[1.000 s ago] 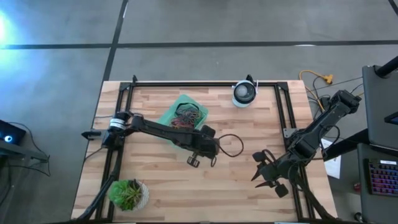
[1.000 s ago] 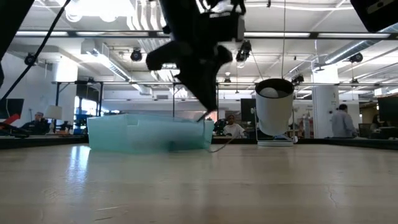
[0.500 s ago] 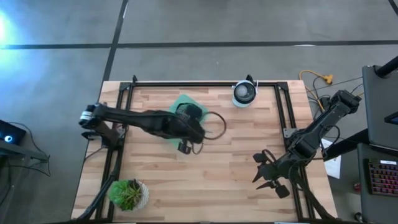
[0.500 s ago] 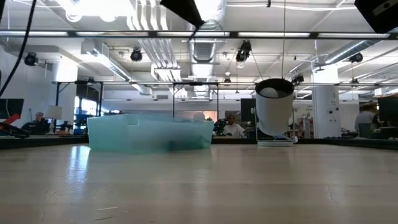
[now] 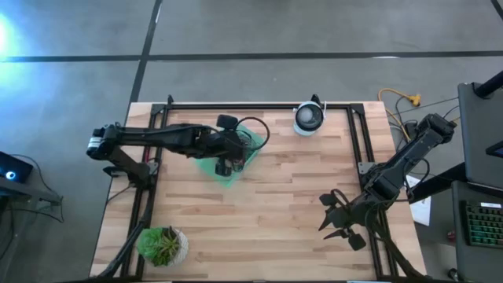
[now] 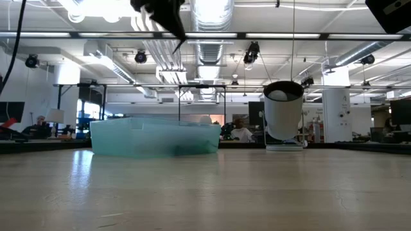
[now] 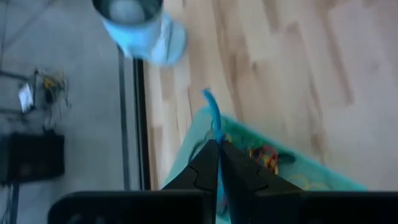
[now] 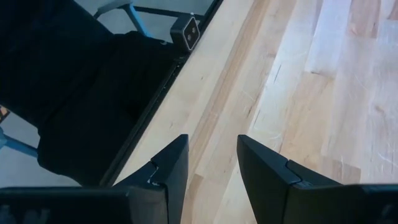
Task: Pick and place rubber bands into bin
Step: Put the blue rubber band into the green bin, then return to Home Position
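- While the right gripper (image 5: 339, 220) waits low over the near right part of the table (image 5: 299, 212), its two fingers (image 8: 168, 168) stand apart with nothing between them.
- A potted plant (image 5: 163, 245) sits at the near left corner of the table.
- Farther in, the left gripper (image 5: 236, 145) hangs over the bin (image 5: 228, 174), its jaws pressed together on a thin band (image 7: 213, 115) that looks blue in the left wrist view.
- A dark loop reaches from the gripper past the bin's far right edge.
- The bin stands on the left half of the table toward the far side, and a tangle of rubber bands (image 7: 264, 154) lies inside it.
- At the far edge, right of the bin and well apart from it, stands a white-and-black round device (image 5: 309, 118).
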Controlling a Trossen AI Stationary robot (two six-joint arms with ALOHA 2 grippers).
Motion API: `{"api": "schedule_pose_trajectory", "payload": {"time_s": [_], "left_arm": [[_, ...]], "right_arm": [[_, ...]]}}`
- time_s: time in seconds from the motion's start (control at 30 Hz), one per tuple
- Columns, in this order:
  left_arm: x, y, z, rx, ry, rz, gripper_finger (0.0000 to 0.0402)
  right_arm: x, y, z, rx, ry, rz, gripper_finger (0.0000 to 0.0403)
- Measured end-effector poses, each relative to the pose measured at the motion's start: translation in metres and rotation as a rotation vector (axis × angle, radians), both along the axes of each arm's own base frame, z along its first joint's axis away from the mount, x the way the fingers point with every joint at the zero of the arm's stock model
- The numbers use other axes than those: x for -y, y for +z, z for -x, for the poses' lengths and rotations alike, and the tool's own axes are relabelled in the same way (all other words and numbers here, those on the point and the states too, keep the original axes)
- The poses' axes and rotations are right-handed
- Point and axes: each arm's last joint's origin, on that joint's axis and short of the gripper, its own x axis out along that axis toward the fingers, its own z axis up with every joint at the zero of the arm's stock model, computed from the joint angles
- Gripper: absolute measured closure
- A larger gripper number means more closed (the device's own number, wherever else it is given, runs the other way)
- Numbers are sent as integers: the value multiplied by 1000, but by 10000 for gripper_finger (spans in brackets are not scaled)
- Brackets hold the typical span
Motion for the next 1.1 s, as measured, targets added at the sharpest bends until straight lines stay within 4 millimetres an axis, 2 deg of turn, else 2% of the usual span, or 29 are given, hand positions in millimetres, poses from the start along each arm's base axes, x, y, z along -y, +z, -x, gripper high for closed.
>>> {"api": "schedule_pose_trajectory", "payload": {"time_s": [0.2,0.4,0.53,0.63,0.77,0.93,1.1], "left_arm": [[-30,-38,2,-122,100,18,401],[-64,-75,13,-191,219,191,402],[-75,-88,19,-201,305,264,401],[-75,-93,20,-213,305,282,389],[-75,-92,18,-191,304,279,353],[-77,-83,13,-125,287,247,315],[-76,-74,12,-80,304,259,304]], "right_arm": [[0,0,0,1,0,1,271],[0,0,0,7,2,8,271],[0,0,0,18,12,21,271],[0,0,0,22,16,27,271],[1,0,-1,30,5,36,271],[0,1,-1,55,37,56,271],[-4,7,-4,130,60,22,271]]}}
